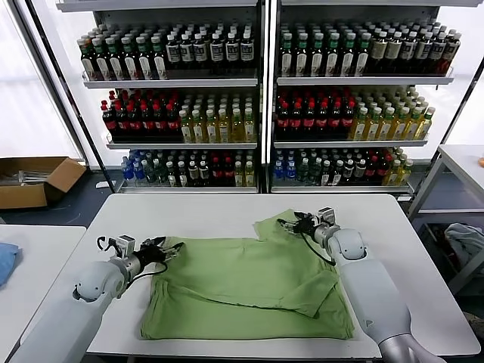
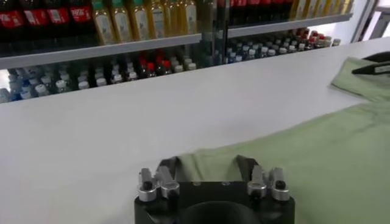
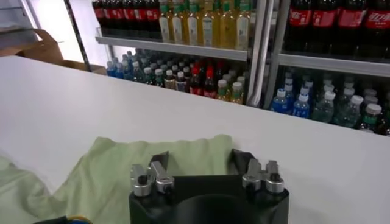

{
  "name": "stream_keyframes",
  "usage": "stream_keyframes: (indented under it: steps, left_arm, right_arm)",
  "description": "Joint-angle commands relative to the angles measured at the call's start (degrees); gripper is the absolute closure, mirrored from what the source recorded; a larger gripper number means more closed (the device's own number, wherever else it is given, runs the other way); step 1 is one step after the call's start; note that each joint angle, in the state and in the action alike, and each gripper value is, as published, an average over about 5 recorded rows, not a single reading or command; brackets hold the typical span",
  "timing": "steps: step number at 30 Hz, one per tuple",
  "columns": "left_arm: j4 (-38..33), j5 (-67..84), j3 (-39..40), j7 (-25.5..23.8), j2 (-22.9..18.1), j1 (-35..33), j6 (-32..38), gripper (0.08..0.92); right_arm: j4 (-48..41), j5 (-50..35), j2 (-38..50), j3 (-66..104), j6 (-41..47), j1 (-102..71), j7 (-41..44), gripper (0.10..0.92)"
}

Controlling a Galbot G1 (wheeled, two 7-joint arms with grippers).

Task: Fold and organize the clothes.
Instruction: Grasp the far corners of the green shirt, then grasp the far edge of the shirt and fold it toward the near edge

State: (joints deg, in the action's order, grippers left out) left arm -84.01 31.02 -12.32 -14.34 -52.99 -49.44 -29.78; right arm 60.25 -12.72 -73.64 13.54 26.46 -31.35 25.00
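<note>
A plain light green tee [image 1: 249, 280] lies spread on the white table [image 1: 189, 215], with one sleeve pointing to the far right. My left gripper [image 1: 168, 251] sits low at the tee's left edge. In the left wrist view [image 2: 207, 163] it is open, with the green cloth [image 2: 317, 152] lying between its spread fingers. My right gripper [image 1: 287, 224] is on the far right sleeve. In the right wrist view [image 3: 199, 159] it is open over the sleeve cloth [image 3: 122, 164]. The collared polo is out of view.
Shelves of bottles [image 1: 261, 98] stand behind the table. A cardboard box [image 1: 34, 180] is on the floor at the left. A blue cloth [image 1: 4, 261] lies on a side table at the left. A pale grey bundle [image 1: 465, 242] is at the right.
</note>
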Motion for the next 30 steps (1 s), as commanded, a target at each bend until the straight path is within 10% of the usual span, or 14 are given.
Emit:
stream_keyframes:
  steps: [1, 15, 30]
  left_arm:
    - [0.29, -0.14, 0.53, -0.83, 0.00, -0.76, -0.34, 0.483]
    - [-0.67, 2.71, -0.88, 0.04, 0.15, 0.11, 1.82, 0.874]
    - [-16.06, 7.45, -10.01, 4.49, 0.78, -10.40, 2.63, 0.912]
  right_arm:
    - [-0.95, 0.20, -0.25, -0.73, 0.39, 0.06, 0.37, 0.525]
    - [13.08, -6.04, 0.47, 1.81, 1.35, -5.43, -2.62, 0.907]
    - [41.03, -15.37, 4.82, 11.98, 3.82, -23.94, -6.14, 0.919]
